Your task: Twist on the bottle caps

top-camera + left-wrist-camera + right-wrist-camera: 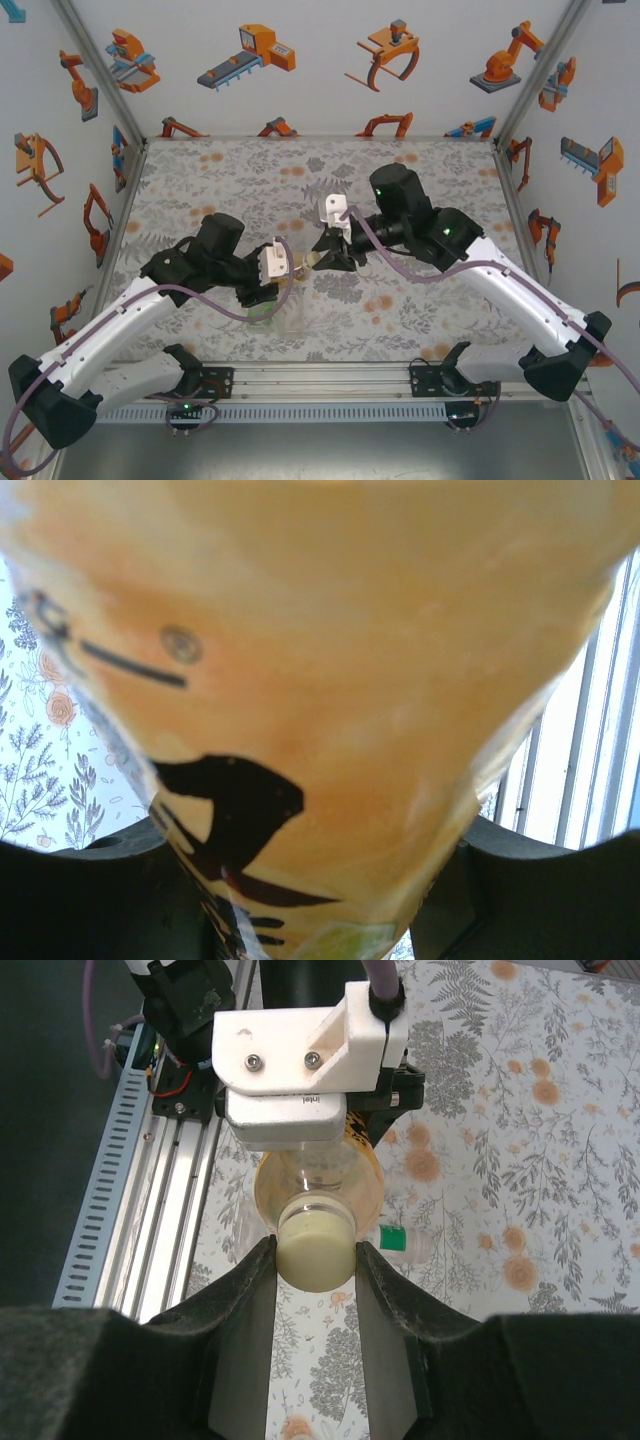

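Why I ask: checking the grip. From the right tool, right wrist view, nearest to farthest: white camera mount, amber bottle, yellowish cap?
1. yellowish cap: gripped in the right tool
2. amber bottle: just behind
3. white camera mount: above, beyond

Both arms reach inward from the near corners, elbows bent outward, their wrists meeting head-on. The left end effector (292,266) is clamped across the body of the amber bottle (315,1185). Facing it, the right end effector (315,1257) has its two dark fingers (245,1290) pressed against opposite sides of the pale yellowish cap (314,1243).
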{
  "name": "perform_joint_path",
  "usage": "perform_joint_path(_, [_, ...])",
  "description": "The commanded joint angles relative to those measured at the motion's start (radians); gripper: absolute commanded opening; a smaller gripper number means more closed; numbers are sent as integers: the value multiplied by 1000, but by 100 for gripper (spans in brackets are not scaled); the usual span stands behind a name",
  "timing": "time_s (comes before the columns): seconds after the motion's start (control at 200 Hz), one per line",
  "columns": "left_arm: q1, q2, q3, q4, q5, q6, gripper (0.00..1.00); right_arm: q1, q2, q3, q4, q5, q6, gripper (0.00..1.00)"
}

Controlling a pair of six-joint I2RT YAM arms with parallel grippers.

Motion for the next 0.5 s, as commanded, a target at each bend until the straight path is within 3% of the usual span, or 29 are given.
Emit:
perform_joint_path(0.0, [-2,-5,11,-6,34,22,0,17,9,42,-23,26,-46,0])
perform_joint_path(0.496, [-2,2,24,-5,73,20,0,78,20,72,-116,79,-173,0])
